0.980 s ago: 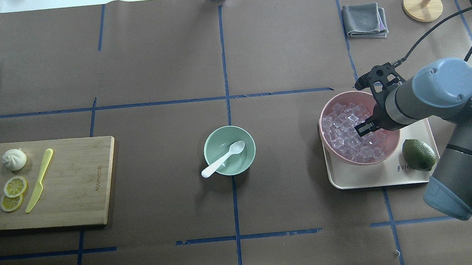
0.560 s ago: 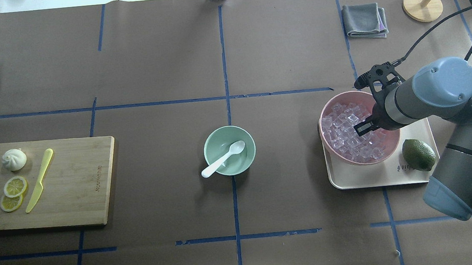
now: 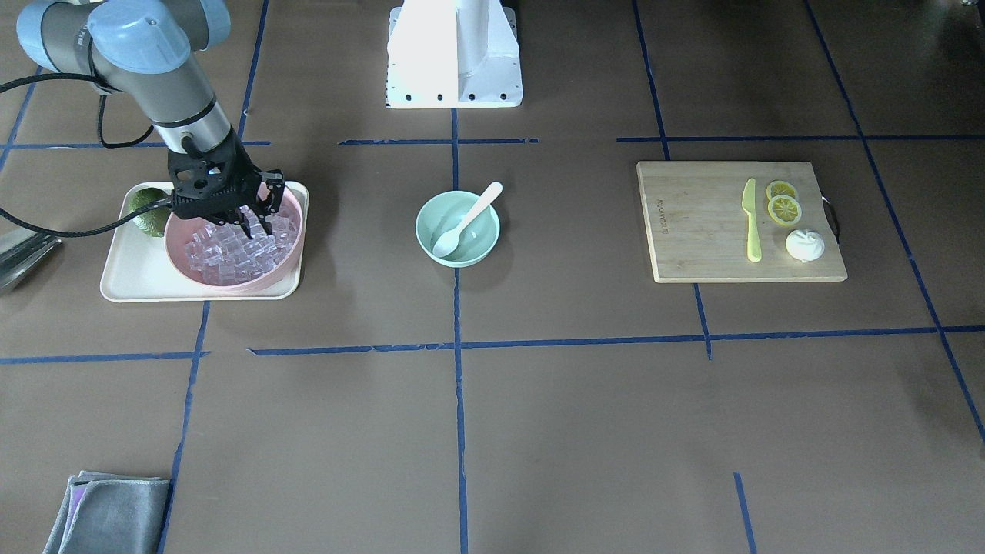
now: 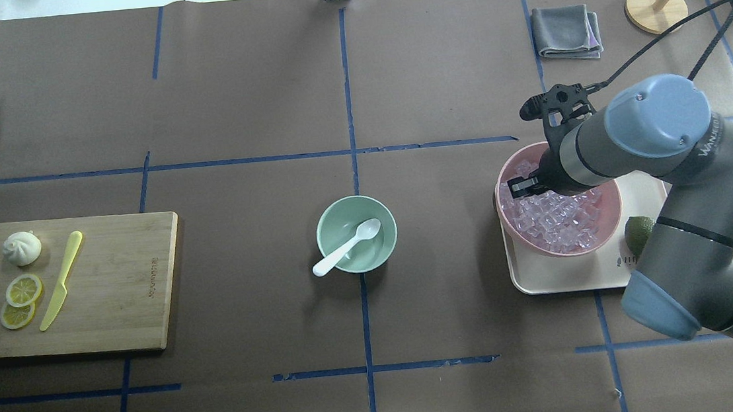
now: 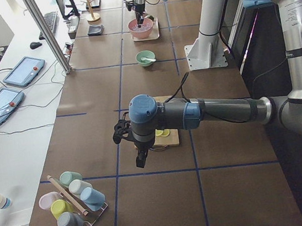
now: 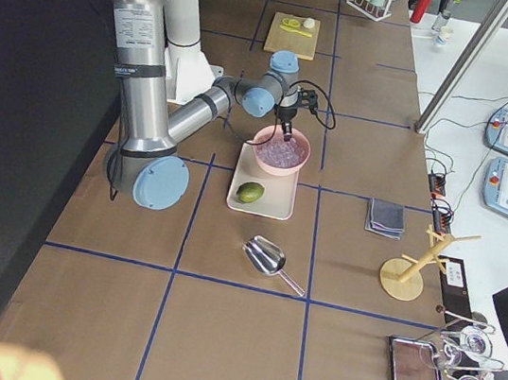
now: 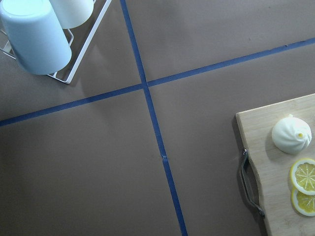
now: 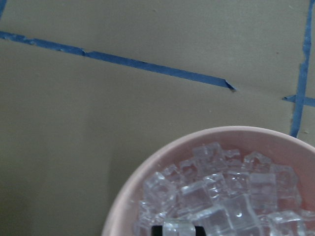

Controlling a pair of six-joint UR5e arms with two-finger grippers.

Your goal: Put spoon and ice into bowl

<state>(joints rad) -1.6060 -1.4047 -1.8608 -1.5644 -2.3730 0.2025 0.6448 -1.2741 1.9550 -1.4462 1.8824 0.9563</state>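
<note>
The white spoon lies in the mint-green bowl at the table's middle, scoop inside and handle over the near-left rim. Several clear ice cubes fill the pink bowl on the right. My right gripper hangs over the pink bowl's left side. In the right wrist view its tips close on one ice cube at the frame's bottom edge. My left gripper shows only in the exterior left view, beside the cutting board; I cannot tell whether it is open or shut.
The pink bowl stands on a cream tray with an avocado. A wooden cutting board at the left holds a yellow-green knife, lemon slices and a bun. A grey cloth and a wooden stand are at the far right.
My right arm has swung left, carrying the gripper from the middle of the pink bowl to its left side. The spoon and the green bowl have not moved.
</note>
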